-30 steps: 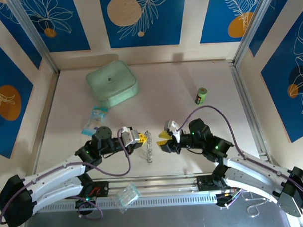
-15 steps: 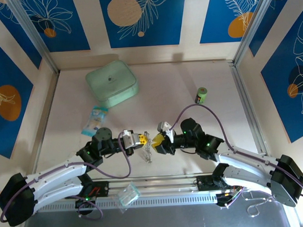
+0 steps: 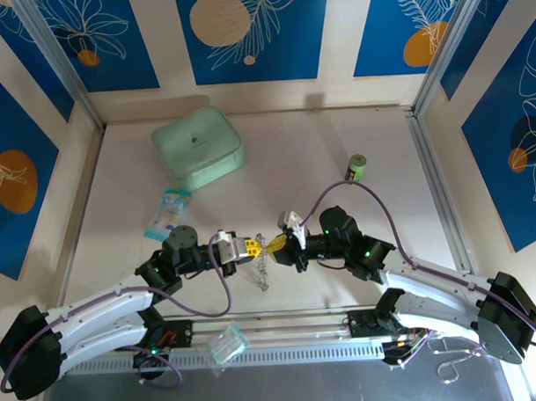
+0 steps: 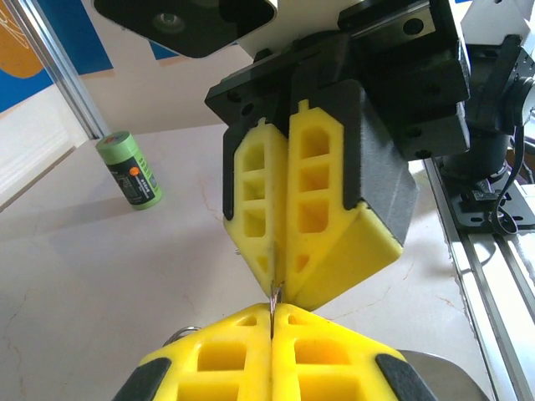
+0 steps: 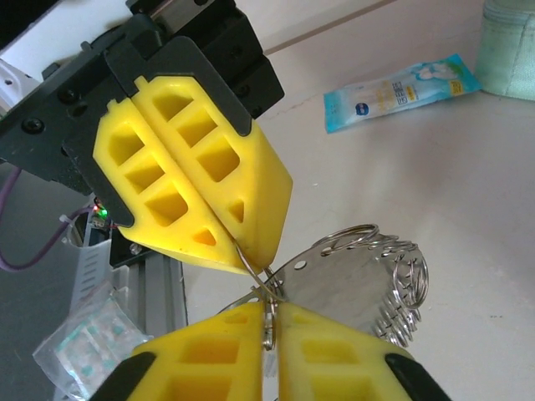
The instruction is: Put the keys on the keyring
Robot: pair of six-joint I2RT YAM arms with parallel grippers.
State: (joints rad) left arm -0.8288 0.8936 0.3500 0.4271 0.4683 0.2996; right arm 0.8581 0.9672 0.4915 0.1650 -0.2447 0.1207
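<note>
The keyring (image 5: 355, 288) is a thin silvery plate carrying several wire rings. It hangs between my two grippers, well above the table near the front (image 3: 263, 264). My left gripper (image 3: 251, 247) is shut on one wire ring, seen at the tips of its yellow fingers (image 5: 201, 167). My right gripper (image 5: 269, 311) faces it tip to tip, with its jaws closed on a small ring at the plate's edge. In the left wrist view a sliver of the keyring (image 4: 274, 294) bridges my left gripper (image 4: 273, 316) and right gripper (image 4: 278, 276). The keys are hidden.
A mint-green box (image 3: 198, 148) sits at the back left. A green can (image 3: 358, 168) stands at the back right. A blue packet (image 3: 167, 212) lies just behind the left arm. A clear packet (image 3: 227, 343) rests on the front rail.
My right gripper moved left to meet the left one and closed its jaws on the keyring. The left arm stayed put, still shut.
</note>
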